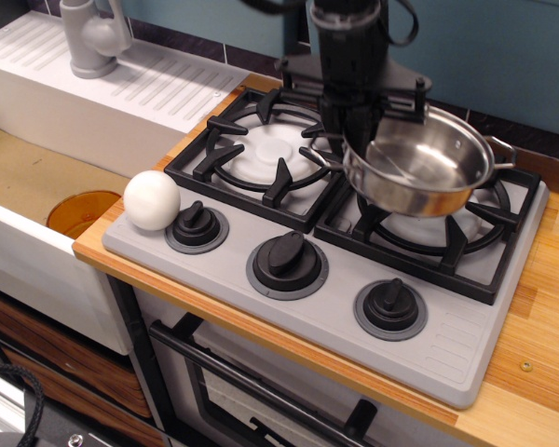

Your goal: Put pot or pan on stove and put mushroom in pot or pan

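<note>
Steel pot (419, 168) pinched by tool (354, 140) above stove (335, 279), white mushroom (152, 199) beside left knob (196, 223).

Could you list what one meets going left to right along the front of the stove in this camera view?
Mushroom → left knob → middle knob → right knob, with the pot lifted in the gripper behind them.
</note>
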You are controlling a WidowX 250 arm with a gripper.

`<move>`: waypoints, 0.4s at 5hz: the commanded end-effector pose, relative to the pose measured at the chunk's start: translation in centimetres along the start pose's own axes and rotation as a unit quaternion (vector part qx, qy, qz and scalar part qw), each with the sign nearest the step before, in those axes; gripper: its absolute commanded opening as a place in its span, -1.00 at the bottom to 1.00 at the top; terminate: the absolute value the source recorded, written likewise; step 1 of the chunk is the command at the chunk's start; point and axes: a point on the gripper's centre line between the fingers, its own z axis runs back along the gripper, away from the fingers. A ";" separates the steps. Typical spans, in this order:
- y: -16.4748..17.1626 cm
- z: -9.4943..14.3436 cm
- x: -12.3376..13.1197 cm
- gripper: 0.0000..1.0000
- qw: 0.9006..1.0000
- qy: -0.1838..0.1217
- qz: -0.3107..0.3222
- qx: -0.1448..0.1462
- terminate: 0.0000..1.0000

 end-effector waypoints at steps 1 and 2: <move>3.9 3.9 3.8 -1.00 0.999 -0.037 -0.039 -0.002 -1.00; 6.3 3.9 4.7 -1.00 0.998 -0.033 -0.052 -0.004 -1.00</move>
